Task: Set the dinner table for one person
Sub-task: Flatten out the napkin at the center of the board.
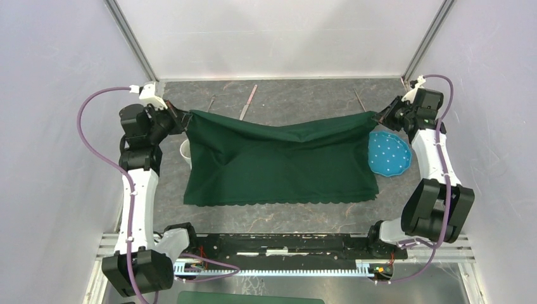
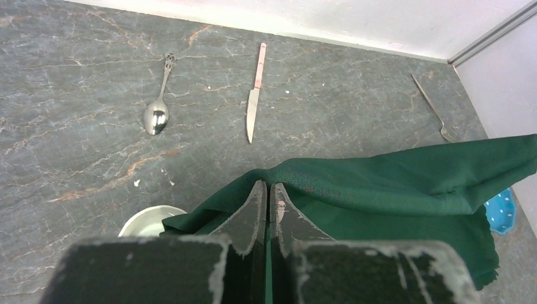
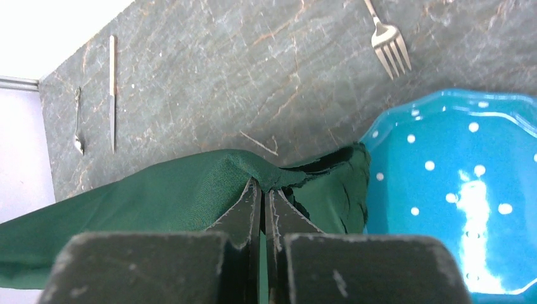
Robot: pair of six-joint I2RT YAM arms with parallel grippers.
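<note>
A dark green scallop-edged cloth [image 1: 278, 161] hangs stretched between both arms above the dark-grey dinner table [image 1: 297, 95]. My left gripper [image 1: 185, 118] is shut on its far left corner [image 2: 278, 174]. My right gripper [image 1: 379, 115] is shut on the far right corner [image 3: 266, 174]. The cloth's near edge rests on the table. A spoon [image 2: 158, 101], a pink-handled knife [image 2: 255, 95] and a fork [image 2: 434, 111] lie at the back. A teal dotted plate [image 1: 388, 154] sits at the right, partly under the cloth. A white cup [image 1: 185, 152] peeks out at the left edge.
White enclosure walls and metal posts stand close on the left, back and right. The arm bases and a rail [image 1: 285, 253] run along the near edge. In the right wrist view the fork [image 3: 387, 44] lies just beyond the plate [image 3: 456, 190].
</note>
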